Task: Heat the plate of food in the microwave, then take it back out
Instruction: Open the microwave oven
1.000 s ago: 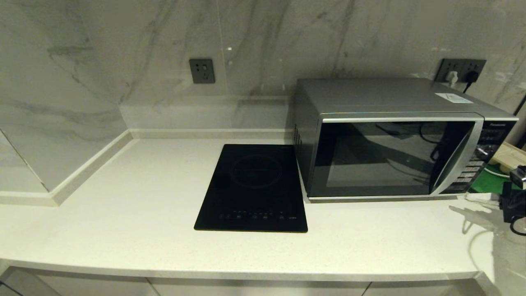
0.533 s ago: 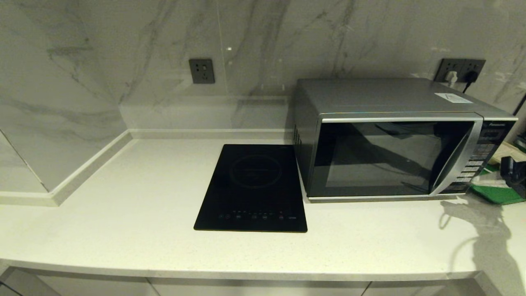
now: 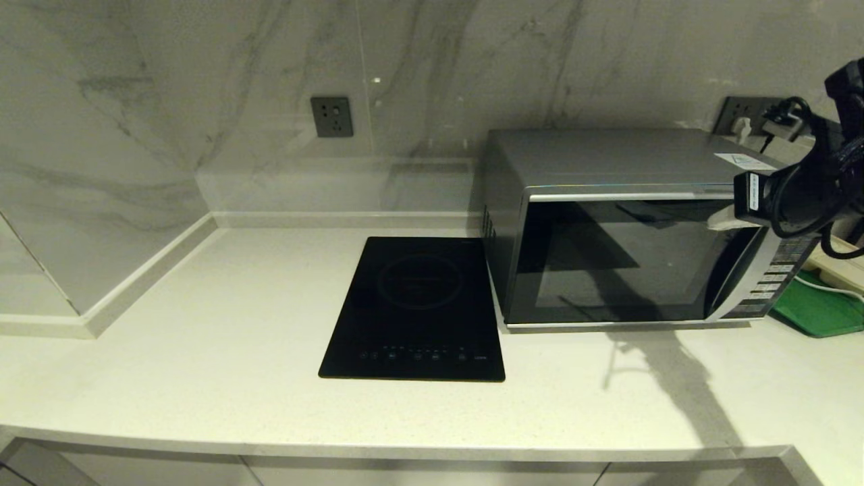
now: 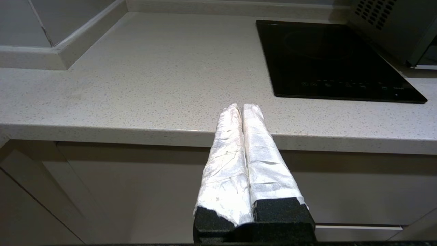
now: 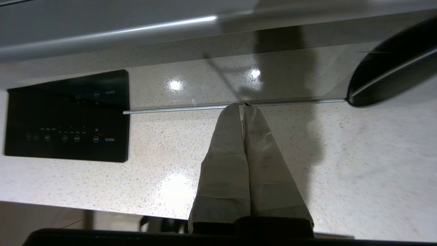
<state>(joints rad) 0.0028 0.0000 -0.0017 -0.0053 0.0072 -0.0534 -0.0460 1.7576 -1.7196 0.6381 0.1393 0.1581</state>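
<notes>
The right arm reaches in from the right at the height of the microwave's top edge, wrist angled downward, with the right gripper in front of the upper right part of the closed dark door, its taped fingers pressed together with nothing between them. The left gripper hangs low before the counter's front edge, fingers also together. The microwave stands beside the black hob. The plate of food cannot be seen; a green tray lies right of the microwave.

The green tray is cut off at the edge; the right arm hides the microwave handle's top.
</notes>
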